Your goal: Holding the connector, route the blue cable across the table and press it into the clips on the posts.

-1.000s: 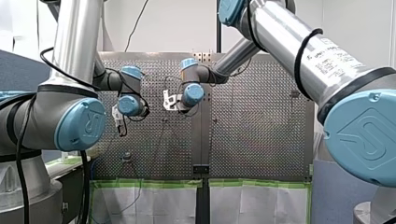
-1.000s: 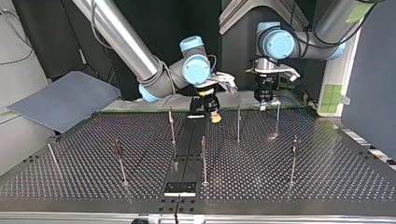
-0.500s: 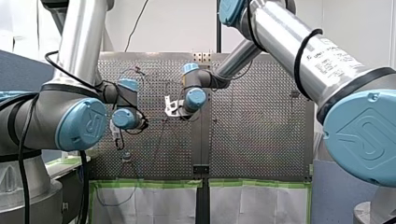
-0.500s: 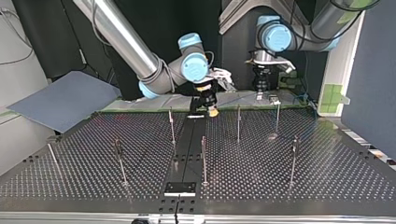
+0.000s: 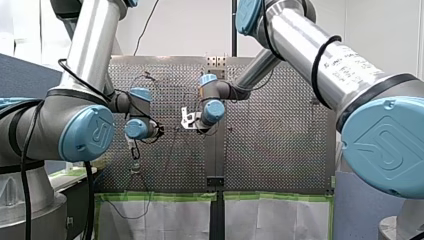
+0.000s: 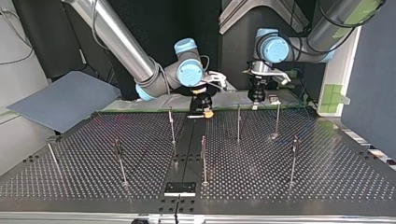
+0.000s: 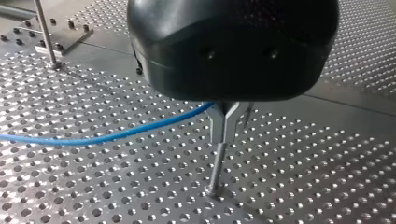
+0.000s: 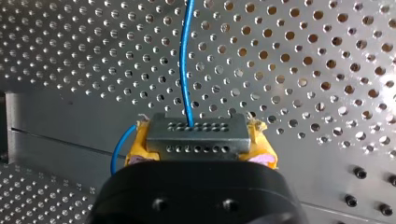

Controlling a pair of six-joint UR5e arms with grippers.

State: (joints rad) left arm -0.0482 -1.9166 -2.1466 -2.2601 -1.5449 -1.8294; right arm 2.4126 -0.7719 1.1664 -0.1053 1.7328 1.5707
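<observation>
My right tool (image 8: 200, 145) is clenched on the grey connector (image 8: 196, 134), with a yellow pad at either end of the block. The blue cable (image 8: 186, 60) leaves the connector's face and runs straight ahead over the perforated tabletop (image 8: 327, 70). I take the dark centre strip (image 6: 186, 144) of the tabletop as my mark. In the top view this tool hangs over the strip's far end, and over the last second it has drawn back along the strip toward the arms' edge. My left tool (image 7: 231, 123) stands to the strip's right in the top view, low over the head of a thin post (image 7: 215, 168), and the cable comes in from the side to meet it there. I cannot tell whether this tool is clenched on the cable or only guiding it. It too has backed toward the arms' edge and come slightly nearer the strip. I judge this as lining the cable up for that first clip, so the routing is only beginning. The other posts (image 6: 203, 158), nearer the camera on both sides of the strip, carry no cable that I can make out.
</observation>
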